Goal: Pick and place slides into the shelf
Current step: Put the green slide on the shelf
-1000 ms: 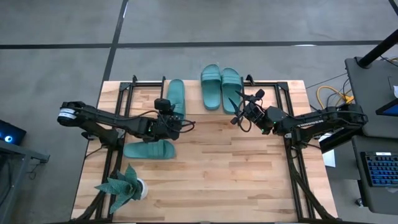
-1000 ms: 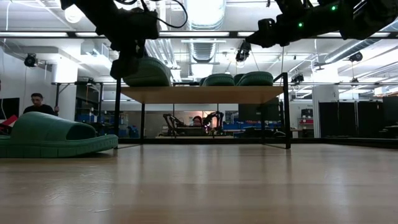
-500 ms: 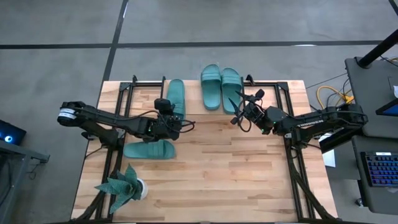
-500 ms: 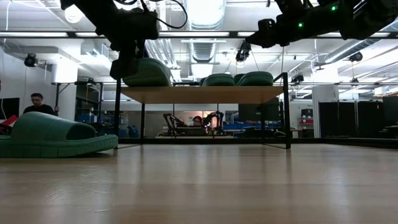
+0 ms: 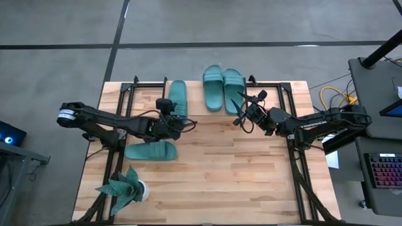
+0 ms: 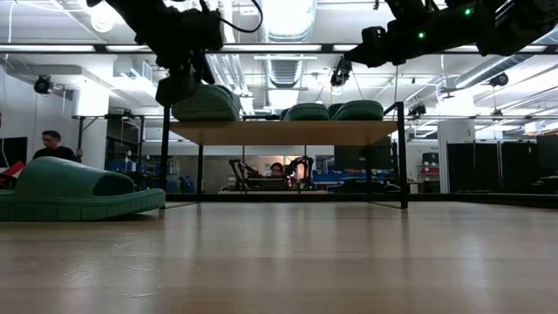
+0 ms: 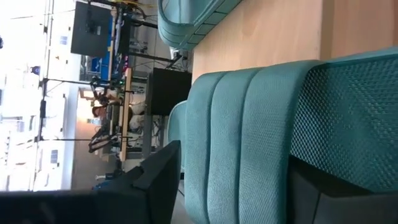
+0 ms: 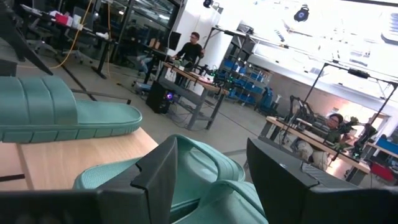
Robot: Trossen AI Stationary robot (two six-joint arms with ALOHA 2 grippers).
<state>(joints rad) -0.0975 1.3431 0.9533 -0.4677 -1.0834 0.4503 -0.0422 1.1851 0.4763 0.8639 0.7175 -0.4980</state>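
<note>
High view: three slides lie on the shelf [image 5: 188, 94] at the table's far edge. One [image 5: 178, 98] is toward its left end, and a pair [image 5: 223, 88] sits side by side further right. The fourth slide [image 5: 151, 150] lies on the table [image 5: 220, 176], near the left arm, with a plant [image 5: 124, 187] in a white pot beyond it at the near left corner.

The left gripper [image 5: 178, 124] is at the near end of the lone shelf slide. In the left wrist view its fingers [image 7: 158, 180] stand apart on either side of the ribbed strap [image 7: 242, 143], so the grip looks released, with the slide resting on the board. In the low view that slide [image 6: 206, 102] sits on the shelf top [image 6: 283, 132] just beside the dark gripper.

The right gripper [image 5: 242, 113] hangs by the near end of the pair's right slide, fingers spread and grasping nothing; its wrist view shows a slide [image 8: 186, 180] between the open fingers [image 8: 158, 177]
</note>
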